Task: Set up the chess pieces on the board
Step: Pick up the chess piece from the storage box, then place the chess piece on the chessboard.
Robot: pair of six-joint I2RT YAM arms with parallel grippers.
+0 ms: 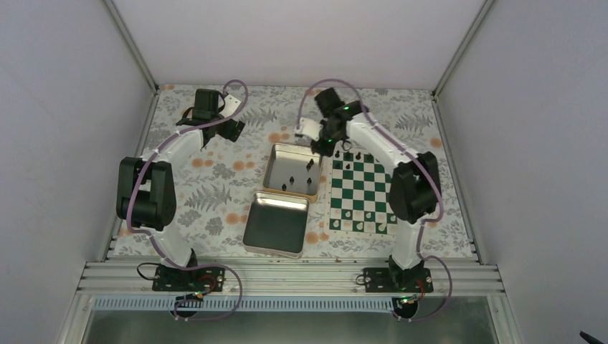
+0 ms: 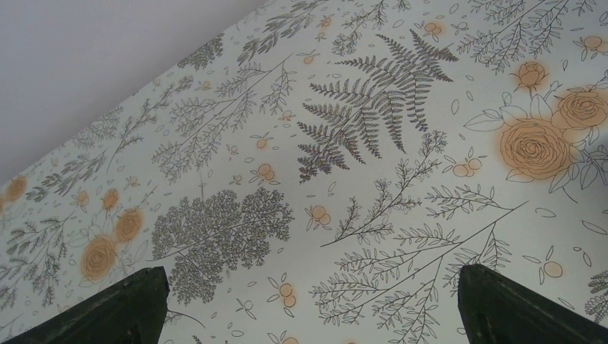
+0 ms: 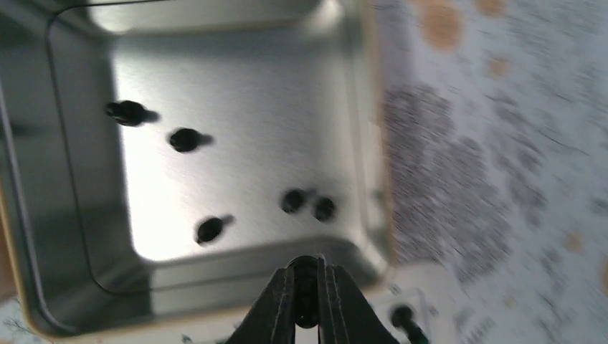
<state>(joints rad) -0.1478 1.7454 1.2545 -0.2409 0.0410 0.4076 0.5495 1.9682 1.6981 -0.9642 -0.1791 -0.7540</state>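
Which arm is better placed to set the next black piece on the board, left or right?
Right. The right gripper is shut on a black chess piece at the edge of the tin, close to the board. The left gripper hangs open over the tablecloth, far from both.

Bright even light, tin glaring — right wrist view blurred

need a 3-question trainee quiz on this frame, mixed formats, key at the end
1. True or false: the left claw is open above the cloth.
2. What does the right claw grip? A) a black piece B) a tin wall C) nothing
3. Right wrist view: how many loose pieces lie in the tin?
Key: 1 true; 2 A; 3 five.
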